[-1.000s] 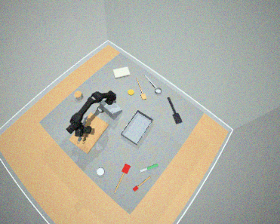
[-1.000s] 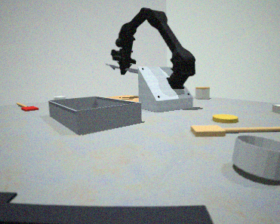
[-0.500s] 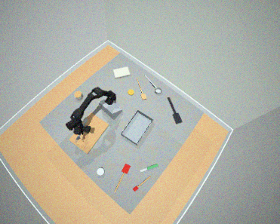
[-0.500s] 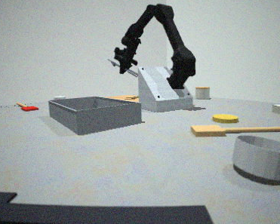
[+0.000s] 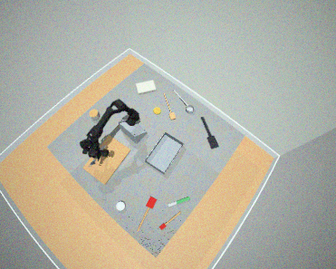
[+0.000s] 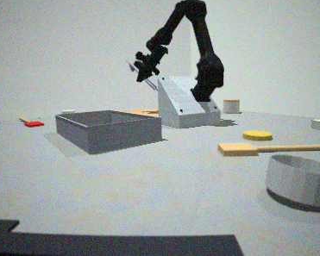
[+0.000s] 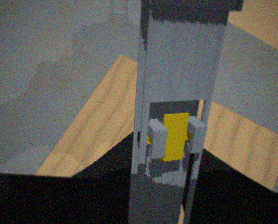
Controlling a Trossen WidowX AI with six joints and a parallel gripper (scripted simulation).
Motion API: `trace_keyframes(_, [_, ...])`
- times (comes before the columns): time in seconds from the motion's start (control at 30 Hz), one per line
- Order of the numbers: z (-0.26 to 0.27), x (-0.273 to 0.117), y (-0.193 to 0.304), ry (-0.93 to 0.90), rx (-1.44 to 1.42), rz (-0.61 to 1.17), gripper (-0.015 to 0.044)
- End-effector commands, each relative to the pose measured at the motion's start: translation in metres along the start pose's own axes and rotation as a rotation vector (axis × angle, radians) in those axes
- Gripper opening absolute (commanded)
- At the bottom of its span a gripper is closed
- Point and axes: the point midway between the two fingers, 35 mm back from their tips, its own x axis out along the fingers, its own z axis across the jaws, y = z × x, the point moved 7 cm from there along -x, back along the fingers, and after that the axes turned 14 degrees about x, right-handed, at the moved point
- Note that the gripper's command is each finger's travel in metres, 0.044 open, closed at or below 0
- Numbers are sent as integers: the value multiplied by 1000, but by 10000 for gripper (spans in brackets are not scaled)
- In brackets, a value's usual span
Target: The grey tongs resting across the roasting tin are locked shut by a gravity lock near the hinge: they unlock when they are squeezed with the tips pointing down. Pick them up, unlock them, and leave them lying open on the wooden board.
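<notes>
The grey tongs (image 6: 132, 66) (image 7: 185, 60) are held in the air, tilted steeply. In the exterior view one end points up and left, and the other slopes down right toward the arm's base, showing two thin, close-set arms. My gripper (image 6: 142, 74) (image 7: 157, 141) is shut on them. A yellow block (image 7: 176, 136) shows between two light grey blocks on the tongs in the wrist view. The wooden board (image 5: 117, 155) (image 6: 140, 111) (image 7: 95, 125) lies below. The roasting tin (image 5: 165, 153) (image 6: 127, 134) has nothing across it. Whether the lock is released I cannot tell.
The grey wedge-shaped base (image 5: 134, 131) (image 6: 185, 107) stands between board and tin. A round wooden-topped pot (image 5: 94, 113) (image 6: 231, 106) stands behind the arm. A white round item (image 5: 120, 206) and a red spatula (image 5: 151, 202) lie beyond the board. A yellow disc (image 5: 157, 110) (image 6: 257, 135) lies beyond the base.
</notes>
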Motion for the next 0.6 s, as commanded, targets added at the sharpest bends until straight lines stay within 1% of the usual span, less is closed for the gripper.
trace_keyframes(0.0, [0, -10, 3, -25, -2, -84, -150])
trace_keyframes(0.57, [2, -31, 28, -92, -30, -333, -150])
